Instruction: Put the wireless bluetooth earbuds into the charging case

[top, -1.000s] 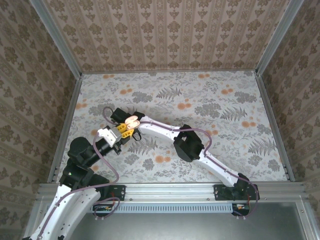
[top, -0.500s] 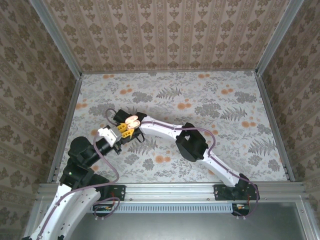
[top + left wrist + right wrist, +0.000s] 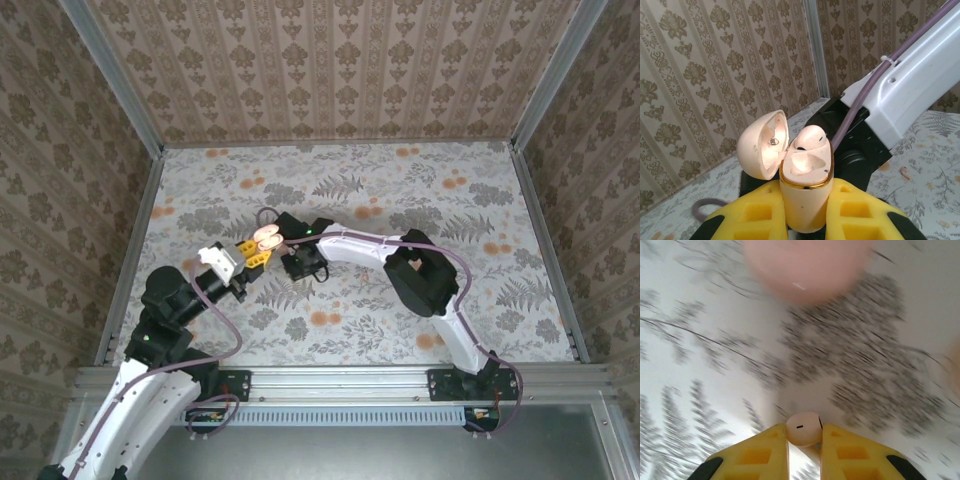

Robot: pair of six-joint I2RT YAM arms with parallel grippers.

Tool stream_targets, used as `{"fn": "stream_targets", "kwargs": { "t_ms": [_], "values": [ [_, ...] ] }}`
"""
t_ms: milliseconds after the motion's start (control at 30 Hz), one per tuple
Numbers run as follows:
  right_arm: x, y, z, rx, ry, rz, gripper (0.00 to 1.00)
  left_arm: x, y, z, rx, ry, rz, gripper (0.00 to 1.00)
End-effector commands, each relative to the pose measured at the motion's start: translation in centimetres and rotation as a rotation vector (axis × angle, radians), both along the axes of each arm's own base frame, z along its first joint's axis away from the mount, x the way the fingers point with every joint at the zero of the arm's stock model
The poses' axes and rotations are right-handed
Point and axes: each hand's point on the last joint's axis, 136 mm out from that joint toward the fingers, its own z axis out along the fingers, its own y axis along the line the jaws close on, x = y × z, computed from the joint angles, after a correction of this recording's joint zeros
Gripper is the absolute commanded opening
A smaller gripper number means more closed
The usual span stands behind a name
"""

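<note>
The left arm (image 3: 170, 305) rises from the near left corner and reaches up and to the right over the fern-patterned surface (image 3: 450, 200). The left hand (image 3: 256, 254) is closed on the case (image 3: 805, 200), with its yellow fingers (image 3: 760, 217) pressed against both sides of the cream body. In the left wrist view the case stands upright with its gold-rimmed mouth up, and the lid (image 3: 762, 150) is swung open to the left. A seated earbud (image 3: 809, 137) rests in the far well, with its rounded top above the rim. The well in front of it shows only a pale hollow. Just right of the case in the top view, the right hand (image 3: 300, 262) points down toward the surface, near the case but apart from it. In the right wrist view its two yellow fingers (image 3: 760, 455) are clamped on the other earbud (image 3: 803, 427). That earbud is a small cream bud with a dark dash on it, and a finger touches it on each side. Above it in that view hangs a blurred pink shape (image 3: 807, 265), too smeared to identify. The fern print around it is also streaked with blur. Further right, the white right arm (image 3: 425, 280) bends through a black elbow. It then drops to its base at the near edge of the surface, trailing a purple cable (image 3: 455, 265) along its length.
</note>
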Motion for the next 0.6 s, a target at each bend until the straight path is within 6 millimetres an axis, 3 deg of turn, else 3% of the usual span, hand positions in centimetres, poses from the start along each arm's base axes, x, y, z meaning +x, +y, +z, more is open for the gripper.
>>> {"fn": "stream_targets", "kwargs": {
  "t_ms": [0,333,433,567],
  "values": [
    [0.4,-2.5,2.0,0.019,-0.046,-0.088,0.18,0.5,-0.1,0.4,-0.036,-0.002,0.002,0.0],
    [-0.2,-10.5,1.0,0.004,0.012,-0.302,0.18,1.6,-1.2,-0.8,-0.025,0.048,-0.025,0.0],
    [0.2,-11.4,0.9,0.053,0.018,-0.367,0.18,1.9,-1.5,-1.4,-0.025,0.067,-0.028,0.0],
    [-0.2,-10.9,0.9,0.114,0.063,-0.412,0.2,2.3,-1.7,-2.1,-0.04,0.087,-0.03,0.0]
  ]
}}
